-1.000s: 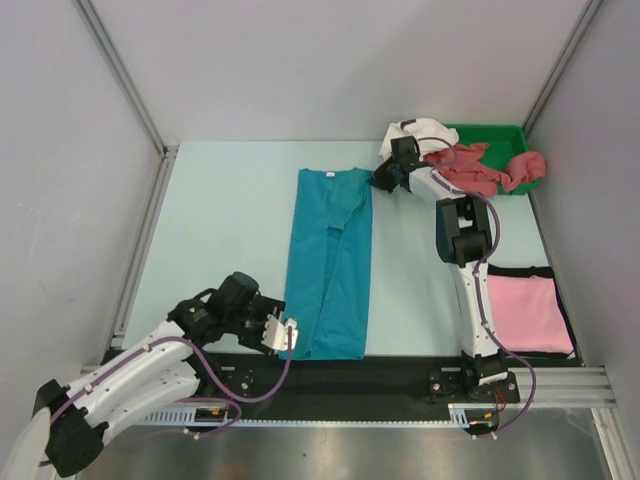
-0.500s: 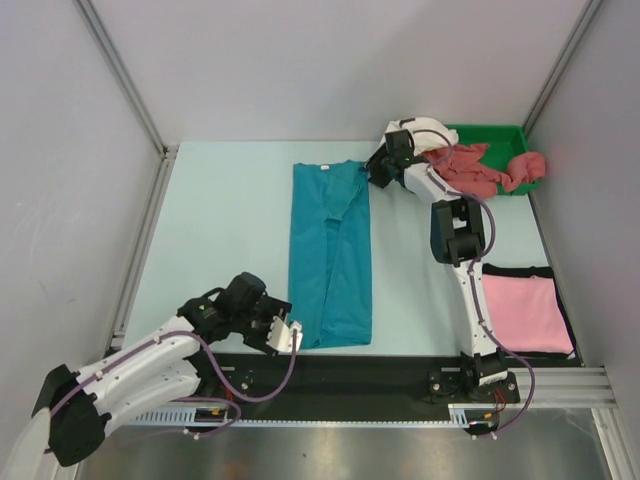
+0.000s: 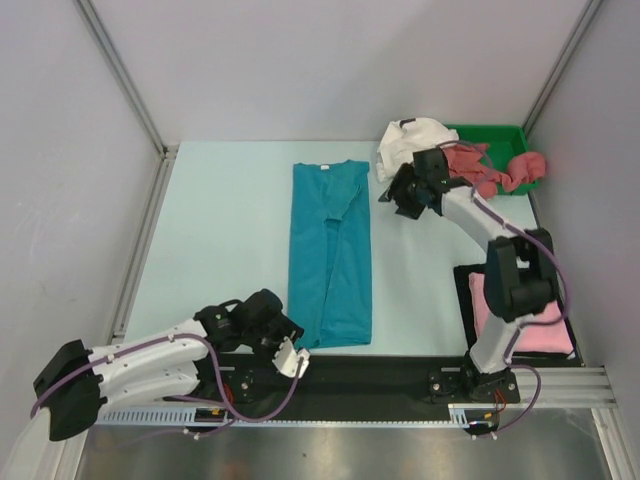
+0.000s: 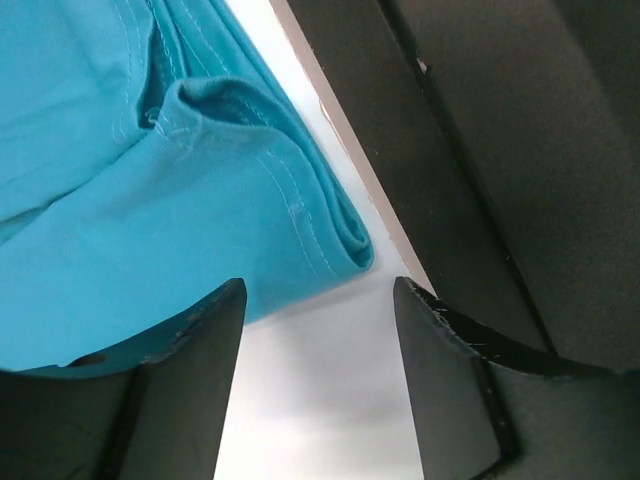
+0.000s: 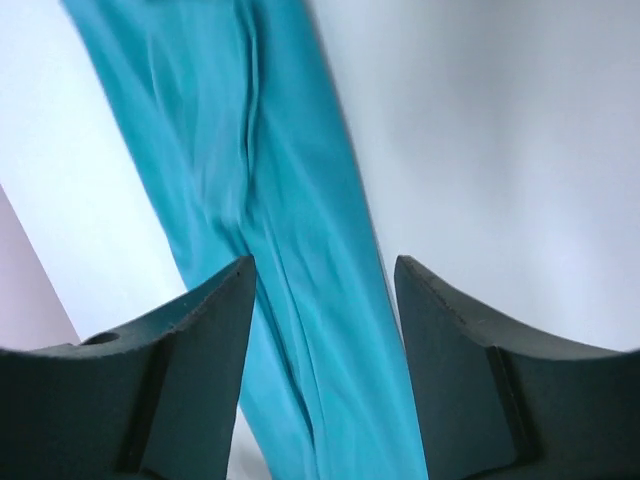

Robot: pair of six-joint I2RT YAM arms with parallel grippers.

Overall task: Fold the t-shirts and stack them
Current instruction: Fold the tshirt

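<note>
A teal-blue t-shirt (image 3: 330, 255), folded into a long strip, lies flat in the middle of the table. My left gripper (image 3: 290, 358) is open just off its near left corner. In the left wrist view that folded corner (image 4: 200, 180) lies beyond the left gripper (image 4: 320, 300), with only bare table between the fingers. My right gripper (image 3: 400, 195) hangs open to the right of the shirt's far end, holding nothing. The right wrist view shows the teal strip (image 5: 290, 250) well below the right gripper (image 5: 325, 275). A white t-shirt (image 3: 415, 140), dusty-red t-shirts (image 3: 490, 170) and a folded pink t-shirt (image 3: 525, 315) are at the right.
A green tray (image 3: 500, 132) at the back right holds the dusty-red shirts, and the white one spills over its left end. The pink shirt rests on a black board (image 3: 465, 290) at the near right. A black strip (image 4: 480, 150) runs along the table's near edge.
My right gripper has opened, let go of the teal shirt's far right corner and swung right and nearer. My left gripper has drawn back toward the near edge. The shirt now lies flat.
</note>
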